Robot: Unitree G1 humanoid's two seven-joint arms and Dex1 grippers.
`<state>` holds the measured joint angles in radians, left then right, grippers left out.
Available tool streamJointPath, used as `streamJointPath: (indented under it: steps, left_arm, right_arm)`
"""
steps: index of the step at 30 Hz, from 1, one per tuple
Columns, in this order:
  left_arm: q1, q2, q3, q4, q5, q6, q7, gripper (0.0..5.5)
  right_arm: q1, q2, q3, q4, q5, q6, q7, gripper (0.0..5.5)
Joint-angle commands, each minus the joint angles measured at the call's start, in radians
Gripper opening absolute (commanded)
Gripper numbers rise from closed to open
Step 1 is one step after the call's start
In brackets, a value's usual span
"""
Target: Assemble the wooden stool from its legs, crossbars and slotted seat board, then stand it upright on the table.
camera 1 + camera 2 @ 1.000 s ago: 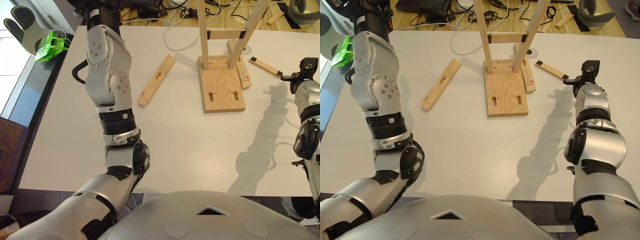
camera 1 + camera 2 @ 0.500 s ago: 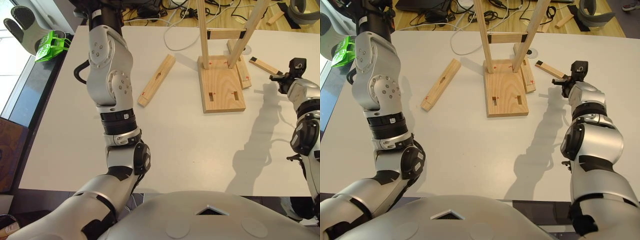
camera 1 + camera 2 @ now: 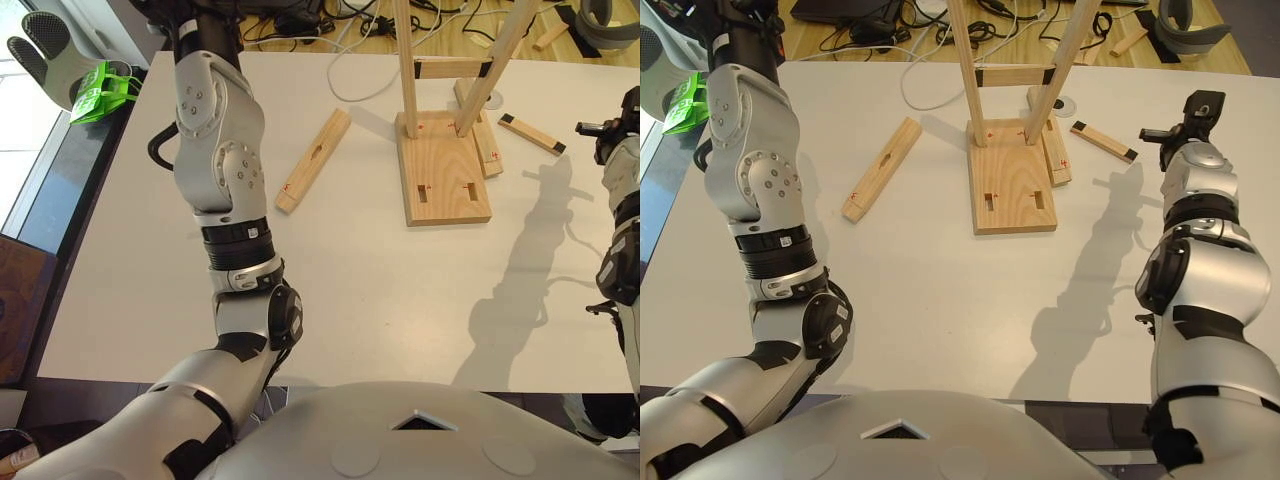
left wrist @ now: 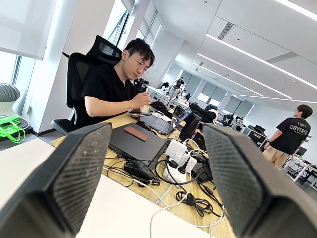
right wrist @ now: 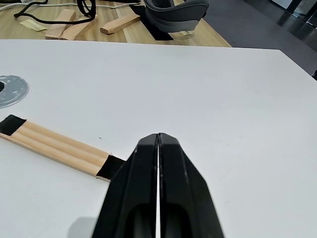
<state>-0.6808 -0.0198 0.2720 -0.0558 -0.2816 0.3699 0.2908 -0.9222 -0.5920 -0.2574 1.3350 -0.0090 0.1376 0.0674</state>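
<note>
Likely fetching loose crossbar (image 3: 531,134), upper right. Right gripper (image 5: 158,141) pressed together, empty; left gripper (image 4: 158,148) spread. Next, probably: open, lower, clamp crossbar.

A green bag (image 3: 100,90) sat at the upper left; tangled cables (image 3: 300,22) lay along the top edge, and a grey curved object (image 3: 608,25) at the upper right.

bare tabletop (image 5: 237,89) ahead of right gripper (image 5: 158,139) and to its outer side, black-tipped crossbar (image 5: 54,145) just beside its tip, seat board (image 3: 1012,200) with upright legs (image 3: 968,70) blocking farther inward, loose leg (image 3: 883,167) well beyond, cables (image 4: 168,188) ahead of left gripper (image 4: 158,148)
</note>
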Motion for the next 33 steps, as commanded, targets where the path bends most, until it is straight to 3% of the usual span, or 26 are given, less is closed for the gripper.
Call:
streamJointPath:
  steps: [1, 24, 33]
  left_arm:
    - [0.002, -0.002, -0.003, 0.002, 0.005, 0.004, 0.004, 3.39]
    - [-0.006, 0.002, -0.014, 0.005, 0.002, 0.006, -0.008, 3.39]
    - [-0.006, 0.001, -0.014, 0.009, 0.006, 0.003, -0.016, 3.39]
  right_arm:
    - [-0.017, -0.010, 0.007, 0.002, -0.016, -0.025, -0.022, 0.03]
    - [0.016, -0.016, -0.049, 0.000, 0.020, -0.019, -0.021, 0.03]
    - [0.023, 0.009, -0.019, -0.012, 0.002, -0.055, -0.006, 0.03]
